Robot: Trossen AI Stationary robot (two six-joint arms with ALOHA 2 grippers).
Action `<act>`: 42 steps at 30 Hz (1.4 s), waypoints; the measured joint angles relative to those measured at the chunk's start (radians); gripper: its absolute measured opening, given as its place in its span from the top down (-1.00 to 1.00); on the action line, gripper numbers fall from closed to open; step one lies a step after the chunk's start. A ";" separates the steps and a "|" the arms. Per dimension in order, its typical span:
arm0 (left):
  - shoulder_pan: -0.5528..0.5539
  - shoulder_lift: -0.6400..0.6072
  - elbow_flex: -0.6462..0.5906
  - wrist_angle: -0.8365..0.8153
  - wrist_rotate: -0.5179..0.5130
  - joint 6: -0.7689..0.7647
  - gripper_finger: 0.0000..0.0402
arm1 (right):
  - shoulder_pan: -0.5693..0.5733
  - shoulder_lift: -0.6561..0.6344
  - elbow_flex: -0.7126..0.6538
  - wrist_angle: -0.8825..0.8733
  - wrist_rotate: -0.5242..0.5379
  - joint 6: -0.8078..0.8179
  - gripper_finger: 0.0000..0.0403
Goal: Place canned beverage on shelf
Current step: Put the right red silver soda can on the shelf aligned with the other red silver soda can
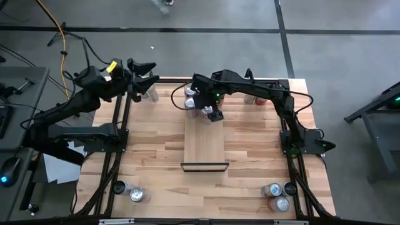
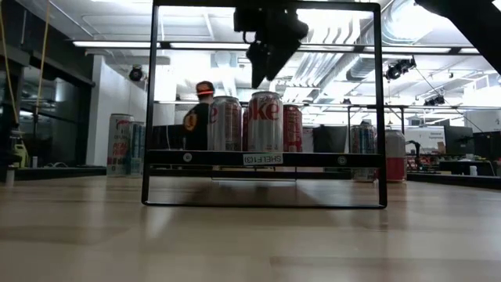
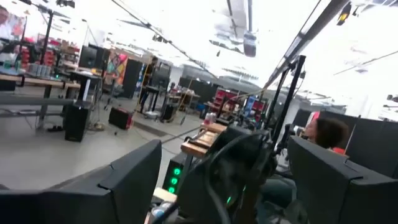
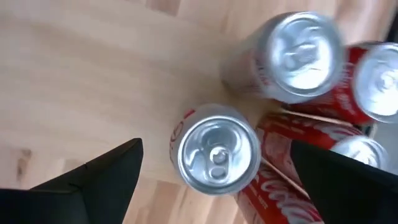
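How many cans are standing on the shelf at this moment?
5, clustered at the far end of the shelf: a silver can under the open right claw, a second silver can beside it, then three red cans; others may be hidden.

You can read "SHELF(3)", mirrored, on a small white label on the front rail of the shelf. On the silver can above it, you see the red letters "ke". On the red cans, you can read "Coca-Cola".
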 joint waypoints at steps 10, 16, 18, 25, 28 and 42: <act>0.000 -0.004 0.000 -0.021 0.000 0.000 -0.49 | 0.004 0.002 -0.120 0.071 0.040 -0.111 -0.95; 0.000 -0.004 0.000 -0.034 0.000 -0.001 -0.49 | 0.007 0.002 -0.156 0.122 0.061 -0.122 -0.95; 0.000 -0.004 0.000 -0.034 0.000 -0.001 -0.49 | 0.007 0.002 -0.156 0.122 0.079 -0.120 -0.95; 0.000 -0.004 0.000 -0.035 0.001 -0.001 -0.49 | 0.010 0.002 -0.156 0.116 0.089 -0.081 -0.72; 0.000 -0.004 0.000 -0.035 0.001 -0.001 -0.49 | 0.011 0.002 -0.156 0.115 0.092 -0.077 -0.55; 0.000 -0.004 0.000 -0.035 0.000 -0.001 -0.49 | 0.011 0.002 -0.151 0.114 0.172 0.524 -0.39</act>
